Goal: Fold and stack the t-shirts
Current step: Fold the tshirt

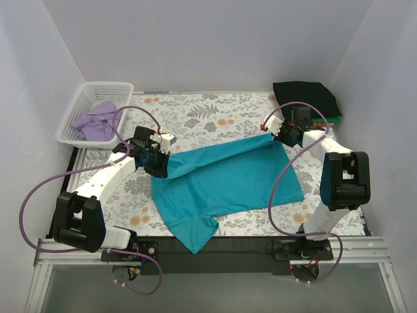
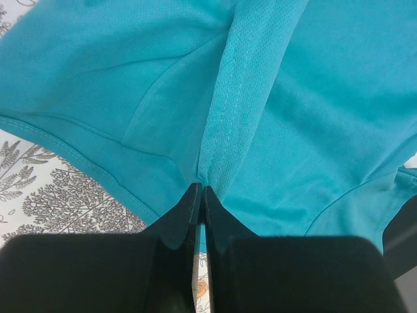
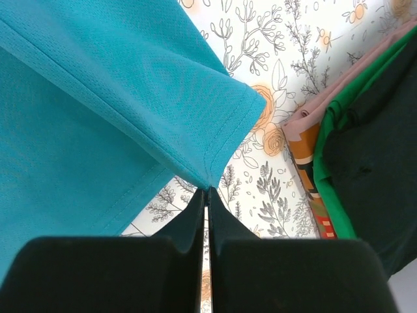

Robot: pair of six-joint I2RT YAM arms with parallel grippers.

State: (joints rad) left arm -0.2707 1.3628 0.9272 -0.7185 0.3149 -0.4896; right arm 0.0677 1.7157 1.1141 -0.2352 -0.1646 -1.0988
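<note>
A teal t-shirt (image 1: 225, 179) lies spread over the middle of the floral table cloth, one sleeve trailing toward the near edge. My left gripper (image 1: 164, 171) is shut on its left edge; in the left wrist view the black fingertips (image 2: 201, 190) pinch a seam fold of the teal t-shirt (image 2: 273, 117). My right gripper (image 1: 275, 133) is shut on the far right corner, and in the right wrist view the corner of the teal t-shirt (image 3: 130, 111) is lifted off the cloth at my gripper (image 3: 207, 190). A lavender t-shirt (image 1: 96, 121) lies in the basket. A black t-shirt (image 1: 306, 98) tops a folded stack at the far right.
The white lattice basket (image 1: 83, 104) stands at the far left corner. Green and orange-red edges (image 3: 319, 163) show under the black shirt of the folded stack (image 3: 371, 143), close to my right gripper. White walls enclose the table on three sides. Purple cables loop beside both arms.
</note>
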